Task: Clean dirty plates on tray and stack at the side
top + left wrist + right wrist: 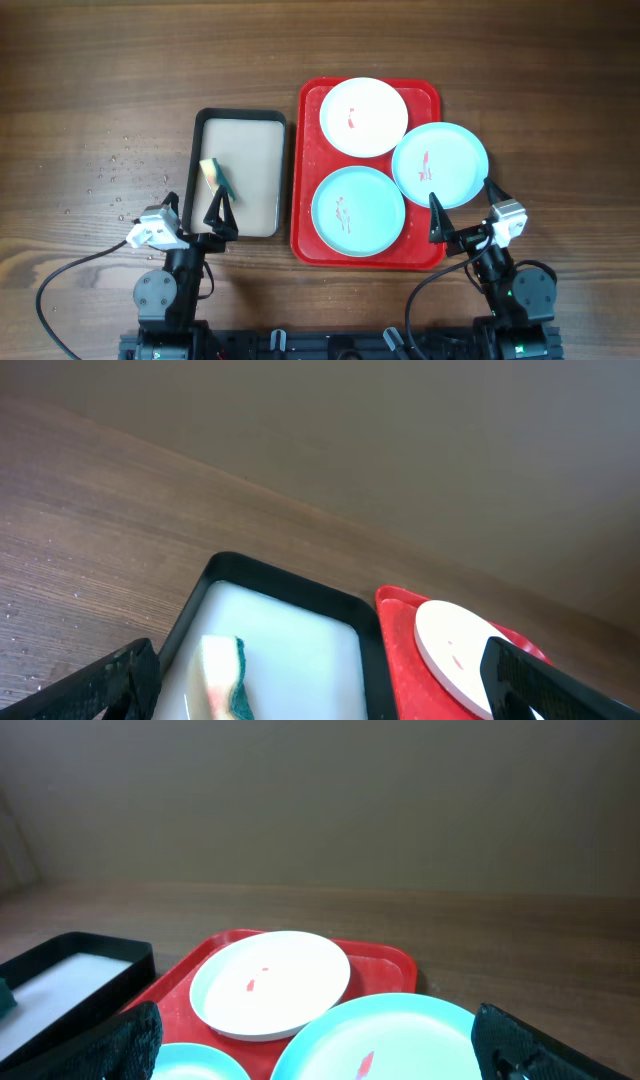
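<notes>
Three plates lie on the red tray (310, 215): a white plate (363, 116) at the back, a turquoise plate (358, 208) at the front, and a second turquoise plate (440, 164) overlapping the tray's right rim. Each has small red smears. My right gripper (462, 208) is open and empty just in front of the right turquoise plate (400, 1040). The white plate (270, 982) and the tray (385, 965) also show in the right wrist view. My left gripper (197, 212) is open and empty over the near end of the beige tray; the white plate (455, 650) shows in its view.
A smaller black-rimmed beige tray (255, 160) stands left of the red tray and holds a yellow and green sponge (216, 177), also seen in the left wrist view (225, 678). Water droplets (112, 180) speckle the wooden table to the left.
</notes>
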